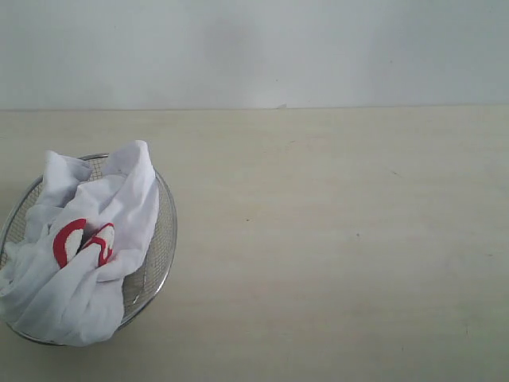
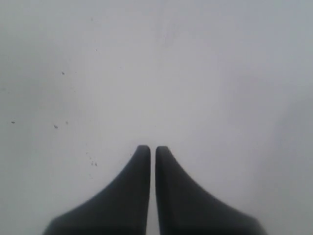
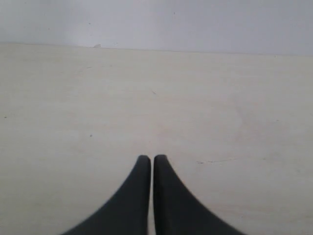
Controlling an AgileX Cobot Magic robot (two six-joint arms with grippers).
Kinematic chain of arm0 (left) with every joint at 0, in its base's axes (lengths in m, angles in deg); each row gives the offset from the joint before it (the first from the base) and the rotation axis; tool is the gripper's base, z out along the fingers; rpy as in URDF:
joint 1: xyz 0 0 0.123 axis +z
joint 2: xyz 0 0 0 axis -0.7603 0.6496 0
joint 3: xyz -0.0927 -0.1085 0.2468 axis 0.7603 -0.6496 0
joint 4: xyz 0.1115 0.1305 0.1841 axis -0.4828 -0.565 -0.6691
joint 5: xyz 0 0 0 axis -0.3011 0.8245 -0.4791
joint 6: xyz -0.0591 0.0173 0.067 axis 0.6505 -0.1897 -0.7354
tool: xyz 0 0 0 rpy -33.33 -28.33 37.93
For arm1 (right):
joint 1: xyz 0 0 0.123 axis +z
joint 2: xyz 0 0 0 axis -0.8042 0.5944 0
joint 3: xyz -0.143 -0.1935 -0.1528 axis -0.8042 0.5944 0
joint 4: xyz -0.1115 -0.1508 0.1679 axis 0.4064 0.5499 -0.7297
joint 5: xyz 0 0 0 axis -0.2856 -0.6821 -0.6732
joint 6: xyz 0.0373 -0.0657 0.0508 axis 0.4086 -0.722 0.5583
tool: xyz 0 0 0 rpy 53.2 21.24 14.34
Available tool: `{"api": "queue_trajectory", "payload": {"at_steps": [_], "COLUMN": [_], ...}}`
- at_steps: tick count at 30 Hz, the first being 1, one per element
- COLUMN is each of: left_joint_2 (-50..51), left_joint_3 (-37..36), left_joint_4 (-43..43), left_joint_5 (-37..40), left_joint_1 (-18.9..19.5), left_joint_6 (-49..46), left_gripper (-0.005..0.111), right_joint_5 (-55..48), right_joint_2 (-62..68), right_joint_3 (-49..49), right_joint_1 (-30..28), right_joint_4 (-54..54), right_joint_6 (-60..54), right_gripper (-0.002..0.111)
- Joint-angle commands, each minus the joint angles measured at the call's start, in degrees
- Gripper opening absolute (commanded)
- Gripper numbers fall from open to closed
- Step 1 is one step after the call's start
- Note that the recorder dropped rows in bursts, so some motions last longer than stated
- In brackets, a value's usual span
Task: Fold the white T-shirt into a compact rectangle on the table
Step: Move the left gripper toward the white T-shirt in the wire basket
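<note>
The white T-shirt (image 1: 83,247) lies crumpled in a round wire-mesh basket (image 1: 161,239) at the left of the table (image 1: 334,239), with red lettering showing on a fold. Neither arm shows in the exterior view. In the left wrist view, my left gripper (image 2: 153,148) is shut with nothing between its dark fingers, over a pale grey speckled surface. My right gripper (image 3: 153,157) is also shut and empty, above bare table (image 3: 220,107). The shirt appears in neither wrist view.
The basket sits near the table's front left. A pale wall (image 1: 254,48) rises behind the table's far edge. The wide beige tabletop stretches to the right of the basket.
</note>
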Motion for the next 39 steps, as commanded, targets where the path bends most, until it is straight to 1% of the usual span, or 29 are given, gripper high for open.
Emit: {"api": "queue_trajectory", "payload": {"at_steps": [1, 3, 5, 7, 10, 14, 17, 18, 19, 21, 22, 23, 24, 25, 26, 27, 28, 30, 31, 32, 34, 36, 37, 38, 39], "left_joint_2": [17.6, 24.2, 28.7, 33.4, 38.8, 43.1, 43.8, 43.8, 43.8, 43.7, 43.7, 43.7, 43.7, 43.6, 43.5, 43.4, 43.4, 43.2, 42.9, 42.7, 41.9, 41.1, 40.5, 40.0, 39.2], "left_joint_3": [11.1, 13.8, 15.3, 17.0, 18.3, 18.5, 18.5, 18.5, 18.9, 20.9, 21.8, 22.5, 23.2, 24.0, 24.9, 25.8, 26.6, 27.2, 27.3, 27.3, 27.5, 27.6, 27.7, 27.8, 27.8], "left_joint_4": [-13.2, -16.6, -16.6, -16.6, -16.6, -17.3, -21.2, -23.2, -26.7, -40.4, -48.0, -54.5, -63.1, -72.5, -79.5, -79.5, -79.5, -79.5, -79.5, -79.5, -79.5, -79.5, -79.5, -79.1, -77.1], "left_joint_5": [9.5, 10.0, 9.8, 7.9, 2.4, -4.9, -6.0, -6.5, -5.6, 1.0, 4.5, 6.8, 8.2, 7.4, 5.6, 3.2, 2.3, 0.3, -0.9, -2.7, -5.6, -5.4, -4.3, -2.5, 0.4], "left_joint_1": [0.2, 0.2, 0.2, 0.2, 0.2, 0.2, 0.2, 0.2, 0.2, 0.0, -0.2, -0.3, -0.5, -0.5, -0.5, -0.5, -0.5, -0.5, -0.5, -0.5, -0.5, -0.5, -0.5, -0.5, -0.5], "left_joint_6": [18.6, 24.2, 23.3, 21.4, 20.8, 20.9, 25.0, 24.8, 24.7, 27.1, 32.3, 39.3, 47.1, 55.6, 62.6, 67.6, 68.4, 66.2, 63.4, 57.6, 38.0, 20.7, 13.3, 8.0, 1.0], "left_gripper": [0.005, 0.005, 0.005, 0.005, 0.005, 0.005, 0.005, 0.005, 0.005, 0.005, 0.005, 0.005, 0.005, 0.005, 0.005, 0.005, 0.005, 0.005, 0.005, 0.005, 0.005, 0.005, 0.005, 0.005, 0.005], "right_joint_5": [0.2, 0.2, 0.2, 0.2, 0.2, 0.2, 0.2, 0.2, 0.2, 0.2, 0.2, 0.2, 0.2, 0.2, 0.2, 0.2, 0.2, 0.2, 0.2, 0.2, 0.2, 0.2, 0.2, 0.2, 0.2], "right_joint_2": [-0.2, -0.2, -0.2, -0.2, -0.2, -0.2, -0.2, -0.2, -0.2, -0.2, -0.2, -0.2, -0.2, -0.2, -0.2, -0.2, -0.2, -0.2, -0.2, -0.2, -0.2, -0.2, -0.2, -0.2, -0.2], "right_joint_3": [0.0, 0.0, 0.0, 0.0, 0.0, 0.0, 0.0, 0.0, 0.0, 0.0, 0.0, 0.0, 0.0, 0.0, 0.0, 0.0, 0.0, 0.0, 0.0, 0.0, 0.0, 0.0, 0.0, 0.0, 0.0], "right_joint_1": [-0.1, -0.1, -0.1, -0.1, -0.1, -0.1, -0.1, -0.1, -0.1, -0.1, -0.1, 0.0, 0.1, 0.6, 0.7, 0.8, 1.0, 1.0, 1.0, 1.0, 1.0, 1.0, 1.0, 1.0, 1.0], "right_joint_4": [-0.1, -0.1, -0.1, -0.1, -0.1, -0.1, -0.1, -0.1, -0.1, -0.1, -0.1, -0.1, -0.1, -0.1, -0.1, -0.1, -0.1, -0.1, -0.1, -0.1, -0.1, -0.1, -0.1, -0.1, -0.1], "right_joint_6": [0.1, 0.1, 0.1, 0.1, 0.1, 0.1, 0.1, 0.1, 0.1, 0.1, 0.1, 0.1, 0.1, 0.1, 0.1, 0.1, 0.1, 0.1, 0.1, 0.1, 0.1, 0.1, 0.1, 0.1, 0.1], "right_gripper": [0.0, 0.0, 0.0, 0.0, 0.0, 0.0, 0.0, 0.0, 0.0, 0.0, 0.0, 0.0, 0.0, 0.0, 0.0, 0.0, 0.0, 0.0, 0.0, 0.0, 0.0, 0.0, 0.0, 0.0, 0.0]}}
